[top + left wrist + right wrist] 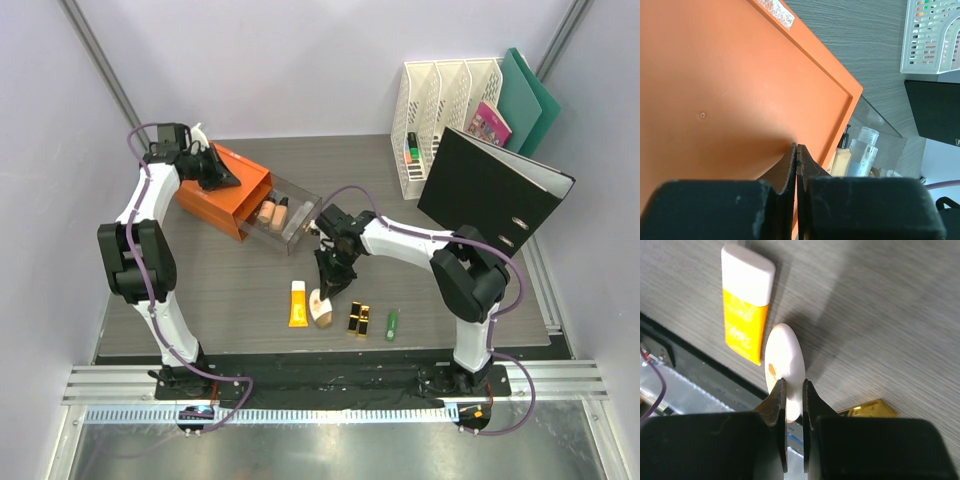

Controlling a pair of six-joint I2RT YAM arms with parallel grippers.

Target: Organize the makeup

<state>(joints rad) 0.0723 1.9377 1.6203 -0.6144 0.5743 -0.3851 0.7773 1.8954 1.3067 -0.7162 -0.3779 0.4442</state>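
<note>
My right gripper (329, 287) (792, 390) is shut on the cream oval compact (321, 308) (785, 357), pinching it on edge just over the table. The orange-yellow tube (298, 303) (746, 302) lies just left of it. Two black-gold lipsticks (359, 320) (867, 409) and the small green tube (393, 323) lie to the right. Beige foundation bottles (272, 213) (841, 161) and a clear bottle (863, 150) sit in the open clear drawer (300, 222). My left gripper (222, 178) (797, 146) is shut and empty, its tips against the top of the orange box (215, 195) (730, 90).
A white file rack (440, 110) (932, 37) stands at the back right with a pink booklet (488, 124) and green folders (525, 95). A black binder (492, 190) (935, 110) leans in front of it. The table's near edge (320, 365) lies just below the makeup row.
</note>
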